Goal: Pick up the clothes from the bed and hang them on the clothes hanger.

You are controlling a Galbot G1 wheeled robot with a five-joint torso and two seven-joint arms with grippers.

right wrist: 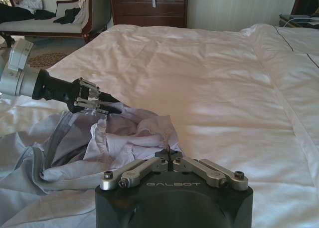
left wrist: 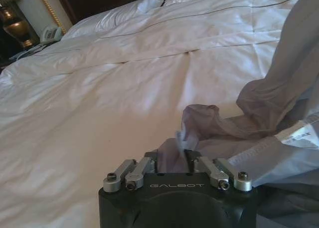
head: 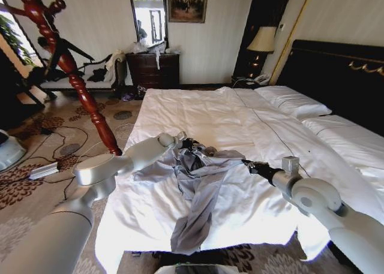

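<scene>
The grey shirt (head: 201,184) lies crumpled on the white duvet near the foot of the bed (head: 252,124), its upper part bunched into folds between the two arms and a long strip of cloth trailing down over the bed's near edge. In the left wrist view the shirt (left wrist: 279,113) rises in a loose hump just beside the gripper, with a small white label showing at its edge.

The left gripper (head: 187,143) sits at the shirt's upper left part; its fingers (left wrist: 192,157) are closing with a fold of grey cloth between them. From the right wrist view the same left gripper (right wrist: 107,106) touches the rumpled collar area of the shirt (right wrist: 124,140).

The right gripper (head: 246,163) reaches in from the right side, at the shirt's right edge. Its fingertips (right wrist: 169,155) meet in a closed point against the cloth; whether they actually hold a fold is hard to tell, though it seems so.

Beyond the bed stand a dark wooden dresser (head: 153,69), a sofa (head: 90,73) and a lamp (head: 261,41) on a nightstand. A carved red wooden stand (head: 72,67) rises left of the bed over the patterned carpet (head: 36,184).
</scene>
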